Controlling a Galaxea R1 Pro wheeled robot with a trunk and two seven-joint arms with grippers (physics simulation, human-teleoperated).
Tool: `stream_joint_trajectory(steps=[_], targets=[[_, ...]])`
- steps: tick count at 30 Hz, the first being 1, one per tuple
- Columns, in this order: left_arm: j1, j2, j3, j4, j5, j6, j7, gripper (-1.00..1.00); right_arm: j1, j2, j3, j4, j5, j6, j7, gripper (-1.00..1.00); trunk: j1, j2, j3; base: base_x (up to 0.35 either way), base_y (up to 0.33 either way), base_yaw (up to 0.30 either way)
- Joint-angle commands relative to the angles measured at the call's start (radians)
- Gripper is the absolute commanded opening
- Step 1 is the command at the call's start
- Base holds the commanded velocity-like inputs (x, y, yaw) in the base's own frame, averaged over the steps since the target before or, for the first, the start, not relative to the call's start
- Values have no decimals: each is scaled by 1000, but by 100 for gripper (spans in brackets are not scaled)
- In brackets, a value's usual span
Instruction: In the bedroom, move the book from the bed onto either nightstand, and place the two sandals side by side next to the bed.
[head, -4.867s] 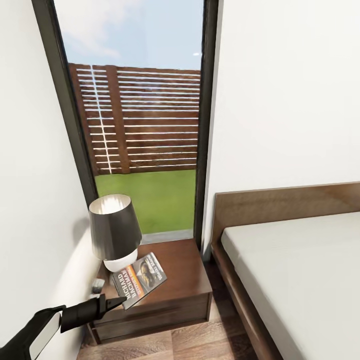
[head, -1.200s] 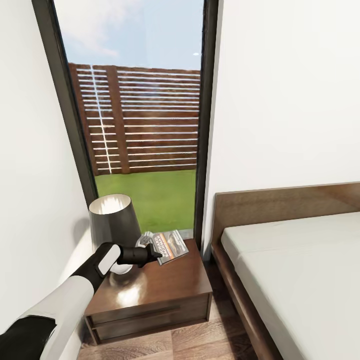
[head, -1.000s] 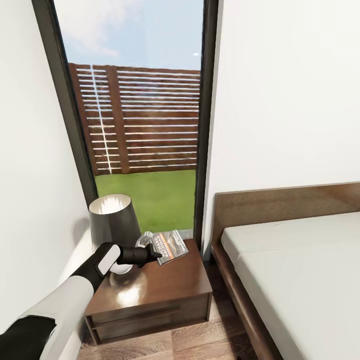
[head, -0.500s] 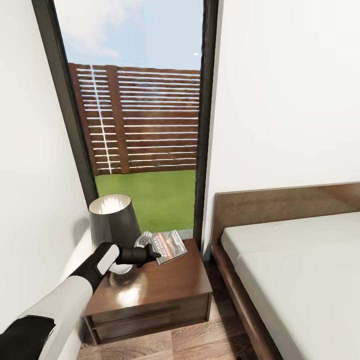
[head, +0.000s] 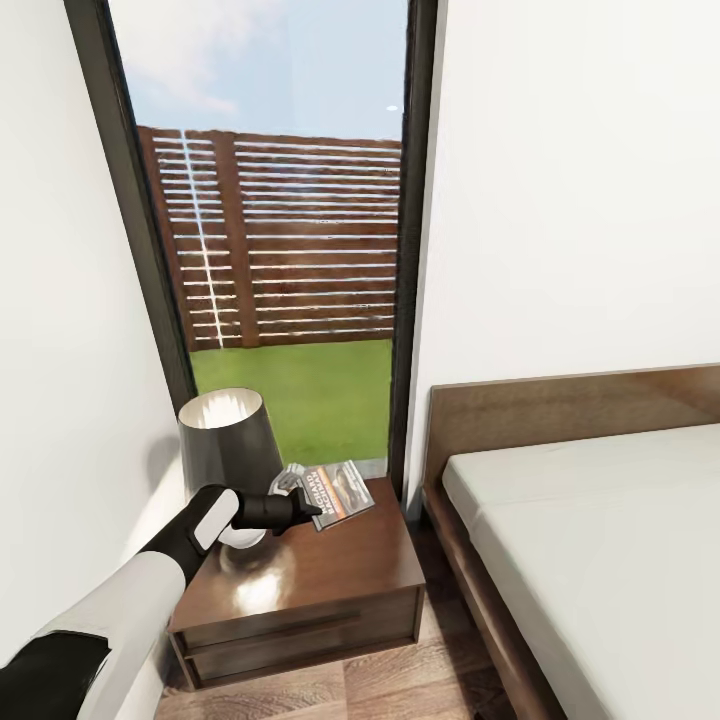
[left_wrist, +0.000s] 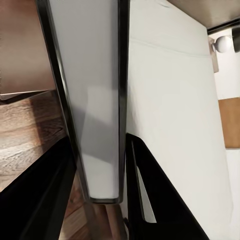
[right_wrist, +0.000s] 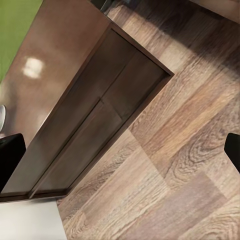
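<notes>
My left gripper (head: 310, 512) is shut on the book (head: 340, 490), a thin paperback with a dark pictured cover. It holds the book tilted over the back of the nightstand (head: 330, 570), next to the lamp. In the left wrist view the book (left_wrist: 100, 125) stands edge-on between the two dark fingers (left_wrist: 160, 200). I cannot tell whether it touches the glossy top. The bed (head: 600, 540) with its pale mattress lies to the right. My right gripper (right_wrist: 121, 150) is open over the wood floor in front of the nightstand (right_wrist: 75, 115). The sandals are out of view.
A dark-shaded lamp (head: 228, 450) with a white base stands on the nightstand's left half. A tall dark-framed window (head: 290, 250) rises behind it, and a white wall closes in on the left. A narrow strip of plank floor (head: 440, 660) separates nightstand and bed.
Over about five seconds my left gripper carried the book from the nightstand's front left edge to above its back. In the last second nothing has visibly moved.
</notes>
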Motion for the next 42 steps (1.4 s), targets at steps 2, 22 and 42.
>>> stream_joint_trajectory(steps=[2,22,42], targets=[[-1,1,-4,0,0,0,-5,-100,-1,-1,8,1,-10,-5,2,100,0,-1,-1,0,9,0],[-1,5,-5,0,-2,0,-4,-100,-1,0,7,1,-10,-3,4,100,0,-1,-1,0,48,-11],[-1,8,-2,-1,-2,0,-5,-100,-1,0,7,2,-9,-3,3,100,0,-1,-1,0,8,-176]])
